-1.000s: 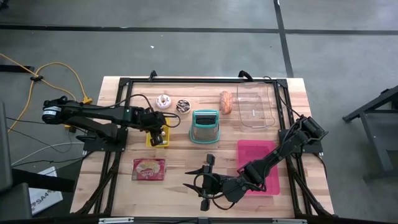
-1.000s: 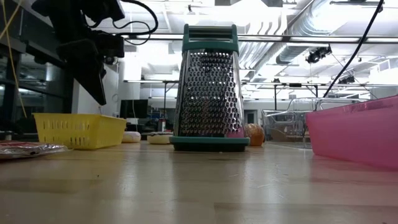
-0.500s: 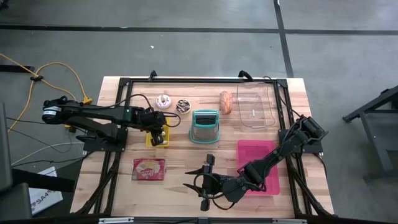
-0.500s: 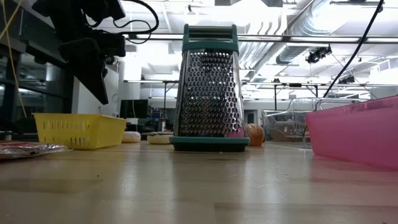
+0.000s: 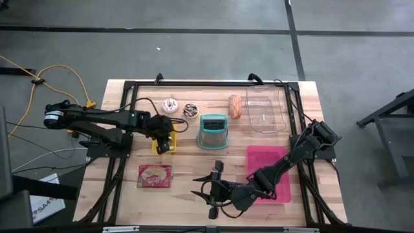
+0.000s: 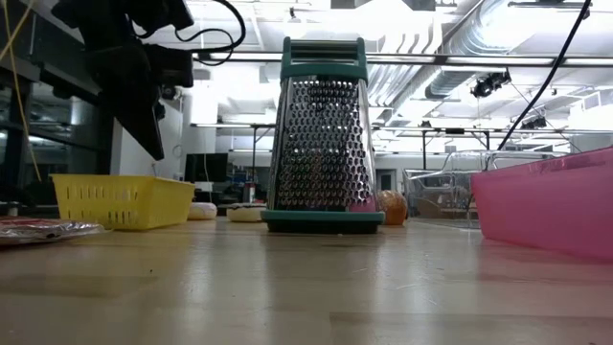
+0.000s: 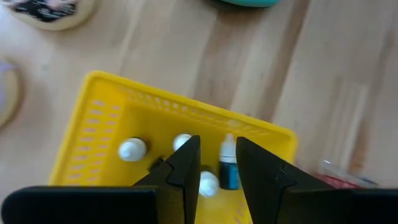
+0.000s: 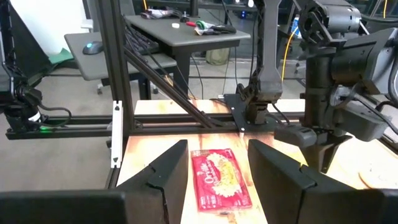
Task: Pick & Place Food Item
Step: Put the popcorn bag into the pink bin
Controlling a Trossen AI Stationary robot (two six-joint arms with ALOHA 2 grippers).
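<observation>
The red popcorn packet [image 8: 219, 177] is lying flat on the counter [image 5: 194, 162] at about 8 o'clock; white script on its face reads "Orville". Little other writing is legible.

The left gripper [image 7: 217, 163] is hanging directly over the yellow basket [image 5: 163, 143], just left of centre. Its jaws are standing a narrow gap apart and holding nothing. In the basket are lying three small white-capped bottles [image 7: 132, 149] and a small blue-labelled bottle [image 7: 229, 168]. Compared with a second ago, this gripper has shifted slightly over the basket.

The right gripper [image 5: 213, 191] is waiting high at 6 o'clock, its jaws partly open and empty, unchanged.

The teal box grater [image 6: 319, 134] is standing upright at centre. At 12 o'clock are sitting two doughnuts [image 5: 170, 105], a bread roll [image 5: 235, 106] and a clear tub [image 5: 265, 110]; a pink tray [image 5: 279, 169] is lying at 4 o'clock.
</observation>
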